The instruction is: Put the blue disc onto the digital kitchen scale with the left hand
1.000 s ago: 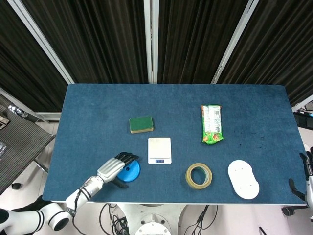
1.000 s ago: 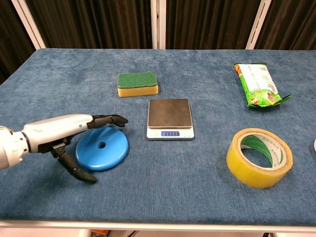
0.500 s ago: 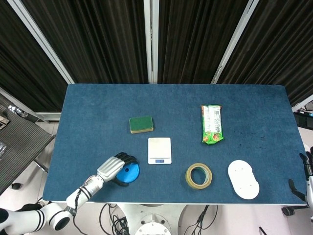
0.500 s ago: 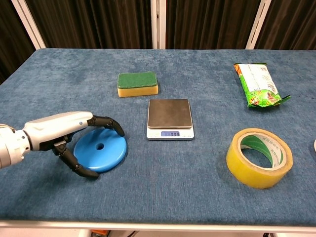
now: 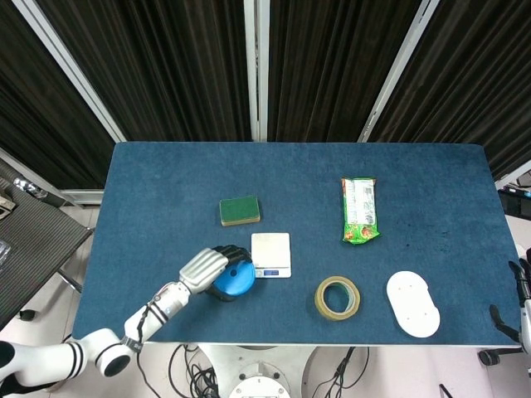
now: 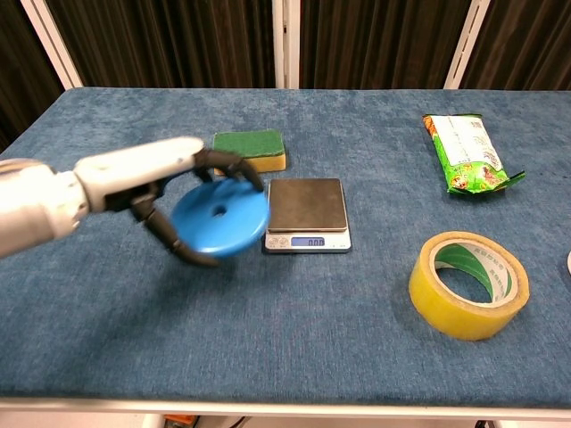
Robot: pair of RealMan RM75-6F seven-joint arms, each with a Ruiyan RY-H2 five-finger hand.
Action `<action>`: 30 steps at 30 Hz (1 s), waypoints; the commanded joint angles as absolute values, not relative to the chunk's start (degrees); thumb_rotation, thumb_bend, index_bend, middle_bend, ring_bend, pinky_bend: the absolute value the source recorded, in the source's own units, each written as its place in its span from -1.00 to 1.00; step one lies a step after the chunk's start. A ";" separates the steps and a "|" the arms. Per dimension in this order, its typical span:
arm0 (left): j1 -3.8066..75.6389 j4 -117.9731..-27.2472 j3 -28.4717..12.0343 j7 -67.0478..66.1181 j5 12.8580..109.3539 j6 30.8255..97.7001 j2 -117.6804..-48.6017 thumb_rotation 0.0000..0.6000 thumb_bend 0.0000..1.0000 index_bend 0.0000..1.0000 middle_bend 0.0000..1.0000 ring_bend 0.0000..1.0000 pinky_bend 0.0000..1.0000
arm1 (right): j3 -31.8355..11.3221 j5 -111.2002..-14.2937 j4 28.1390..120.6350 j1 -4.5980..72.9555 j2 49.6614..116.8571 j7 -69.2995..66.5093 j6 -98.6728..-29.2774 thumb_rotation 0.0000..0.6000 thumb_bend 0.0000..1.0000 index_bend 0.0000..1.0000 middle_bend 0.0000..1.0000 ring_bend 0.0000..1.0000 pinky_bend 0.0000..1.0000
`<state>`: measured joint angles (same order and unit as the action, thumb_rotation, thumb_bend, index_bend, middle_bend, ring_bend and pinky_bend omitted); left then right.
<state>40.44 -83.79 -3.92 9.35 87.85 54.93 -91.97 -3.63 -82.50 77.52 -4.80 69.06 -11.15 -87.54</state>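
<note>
My left hand [image 6: 165, 183] grips the blue disc [image 6: 220, 219] by its rim and holds it tilted in the air, just left of the digital kitchen scale [image 6: 307, 213]. In the head view the same left hand [image 5: 204, 267] carries the blue disc [image 5: 236, 279] beside the scale [image 5: 271, 254], whose steel platform is bare. The disc's right edge hangs close to the scale's left side. Only a sliver of my right hand [image 5: 524, 282] shows at the right edge of the head view; its fingers stand open, with the thumb apart from the others.
A green and yellow sponge [image 6: 249, 150] lies behind the scale. A roll of yellow tape [image 6: 469, 283] sits at the front right, a green snack packet [image 6: 467, 152] at the back right, and a white oval board [image 5: 412, 303] near the right front edge.
The left hand closed around the disc, lifted it off the table and carried it right and up toward the scale. The disc is now tilted in the air.
</note>
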 commanded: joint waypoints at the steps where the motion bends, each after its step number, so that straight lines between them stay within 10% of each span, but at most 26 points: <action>1: 43.10 -82.27 -6.45 8.00 85.55 52.03 -94.18 1.00 -0.60 -0.42 -0.26 -0.32 0.23 | -3.70 -82.43 77.18 -4.76 69.18 -11.54 -87.46 1.00 -0.44 -1.00 -1.00 -1.00 -1.00; 24: 54.24 -62.31 -13.55 9.17 76.84 43.33 -110.57 1.00 -0.61 -0.55 -0.29 -0.36 0.17 | -3.98 -81.28 75.55 -3.77 69.14 -14.15 -84.57 1.00 -0.44 -1.00 -1.00 -1.00 -1.00; 30: 54.81 -59.54 -13.12 9.79 76.93 43.42 -111.93 1.00 -0.65 -0.91 -0.68 -0.77 -0.25 | -4.25 -81.15 75.15 -3.62 69.04 -14.87 -84.50 1.00 -0.44 -1.00 -1.00 -1.00 -1.00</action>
<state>54.72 -60.06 -13.25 9.68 76.95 43.31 -111.58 -4.22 -81.12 75.18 -3.63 69.06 -14.84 -84.46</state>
